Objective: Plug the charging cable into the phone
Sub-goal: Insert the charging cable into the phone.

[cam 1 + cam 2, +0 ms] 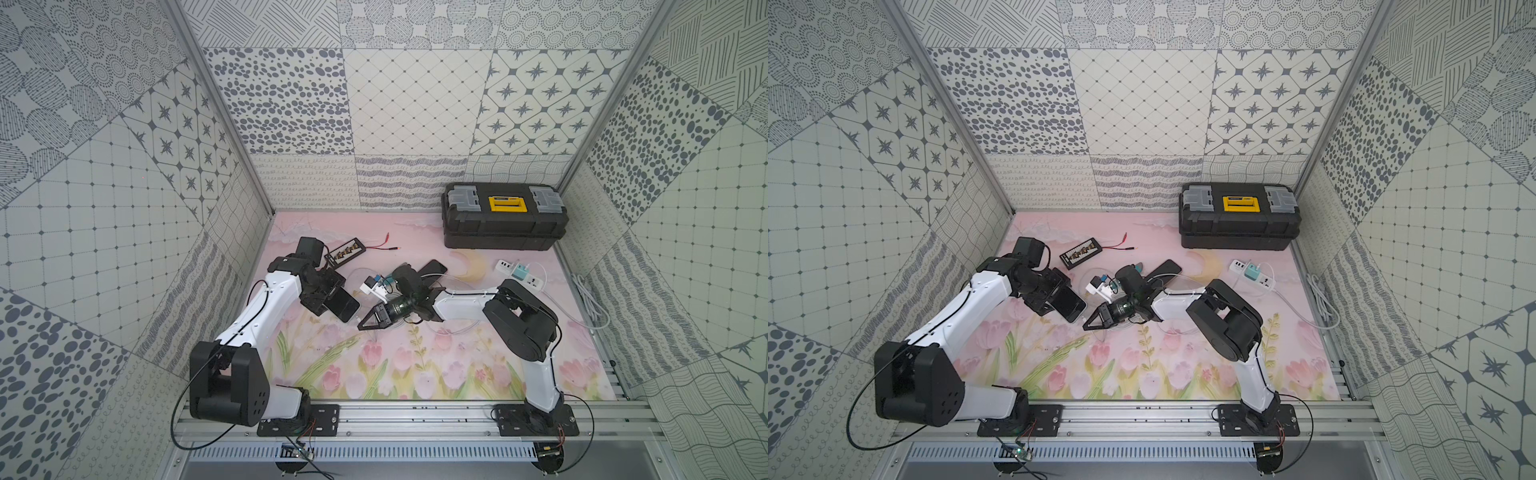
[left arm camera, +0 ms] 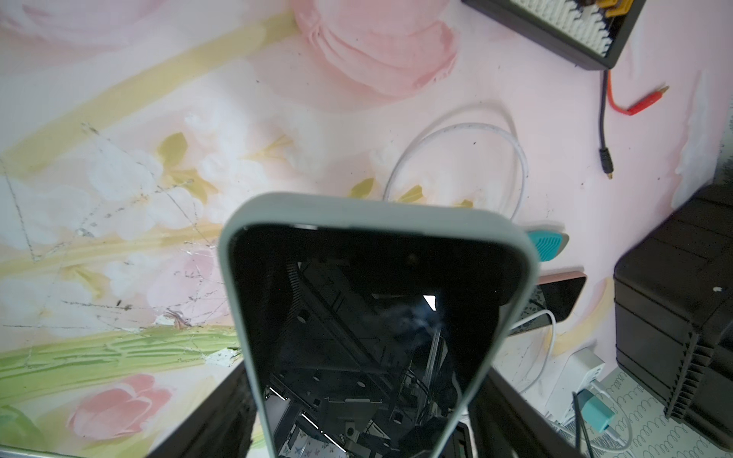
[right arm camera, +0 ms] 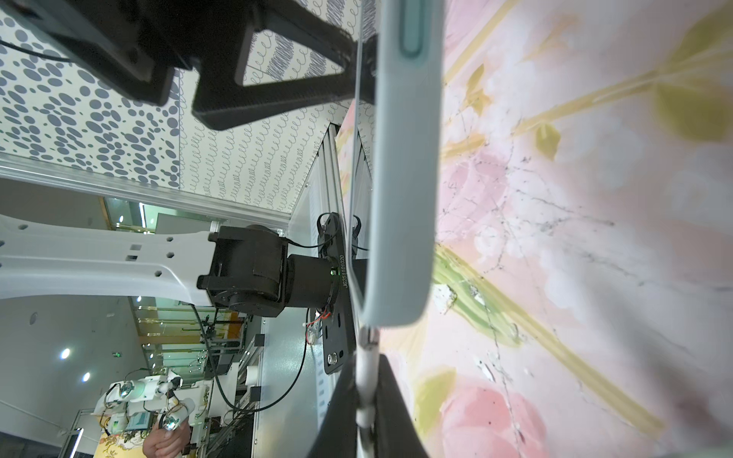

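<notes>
the left gripper (image 1: 328, 297) is clamping the phone (image 1: 347, 306) by its long sides, with its jaws spread wide around the grey case. it is holding the phone screen up, left of the centre of the mat (image 1: 374, 370). the right gripper (image 1: 362, 325) is pinching the white cable (image 3: 365, 376) just behind the plug, jaws nearly together, and is pointing the plug at the phone's free short edge. in the right wrist view the plug is touching that edge, but i cannot tell whether it is seated.
</notes>
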### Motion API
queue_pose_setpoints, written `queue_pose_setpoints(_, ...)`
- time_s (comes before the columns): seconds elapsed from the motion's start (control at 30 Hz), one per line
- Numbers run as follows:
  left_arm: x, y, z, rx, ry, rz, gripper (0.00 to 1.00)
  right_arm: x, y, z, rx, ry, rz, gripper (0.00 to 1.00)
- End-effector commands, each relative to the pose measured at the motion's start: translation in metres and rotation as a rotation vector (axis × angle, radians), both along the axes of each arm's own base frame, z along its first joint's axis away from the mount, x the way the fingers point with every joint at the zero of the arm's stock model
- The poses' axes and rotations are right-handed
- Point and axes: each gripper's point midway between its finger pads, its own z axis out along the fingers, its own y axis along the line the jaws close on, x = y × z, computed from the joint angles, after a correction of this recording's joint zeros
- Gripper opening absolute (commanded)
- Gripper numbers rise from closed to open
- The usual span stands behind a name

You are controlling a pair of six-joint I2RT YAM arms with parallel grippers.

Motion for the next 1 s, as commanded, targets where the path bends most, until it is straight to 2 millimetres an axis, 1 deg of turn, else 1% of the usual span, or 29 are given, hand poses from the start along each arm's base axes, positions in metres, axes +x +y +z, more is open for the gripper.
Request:
queue_pose_setpoints(0.0, 0.005, -0.001, -0.001, -0.013, -0.021, -0.003, 0.27, -0.006, 0.001, 0.002, 0.023, -0.021, 0.022, 0.00)
queue_pose_setpoints(0.23, 0.003, -0.003, -0.006, -0.022, -0.013, -0.020, 0.27, -0.001, 0.004, 0.008, 0.026, -0.042, 0.026, 0.00)
queue_pose_setpoints(0.37, 0.002, -0.003, -0.005, -0.021, -0.014, -0.029, 0.27, 0.002, 0.006, 0.008, 0.023, -0.046, 0.027, 0.00)
queue_pose_setpoints(0.97, 0.006, -0.010, -0.003, -0.056, -0.001, -0.087, 0.27, 0.004, 0.005, 0.007, 0.016, -0.076, 0.040, 0.00)
